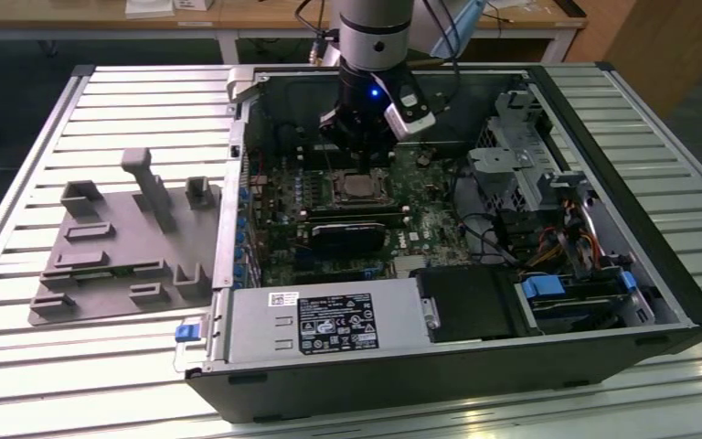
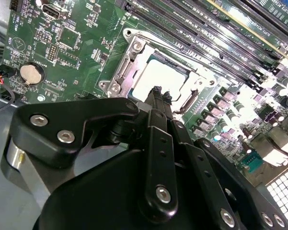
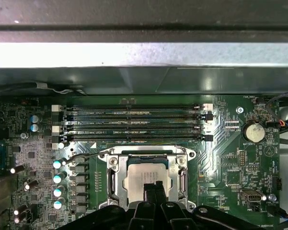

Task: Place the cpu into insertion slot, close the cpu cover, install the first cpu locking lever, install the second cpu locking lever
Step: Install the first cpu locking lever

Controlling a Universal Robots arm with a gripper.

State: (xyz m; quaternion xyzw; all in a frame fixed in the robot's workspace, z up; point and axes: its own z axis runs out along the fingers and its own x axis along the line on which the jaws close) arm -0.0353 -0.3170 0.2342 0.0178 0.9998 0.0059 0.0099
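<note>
Centrally, we see the small flat square silvery-grey cpu (image 3: 143, 173) seated in the black square insertion slot (image 3: 148, 161), with the thin silvery metal cpu cover (image 3: 134, 153) lying flat around it. We find the black gripper (image 3: 155, 185) over the chip, its fingers (image 3: 150, 190) pressed together on nothing; contact we cannot tell. Around lies the green circuit board (image 3: 220, 143), inside an open dark computer case (image 1: 449, 389).

Cpu (image 3: 144, 173) top matt metal; pincer (image 2: 156, 92) glossy blk finish.
</note>
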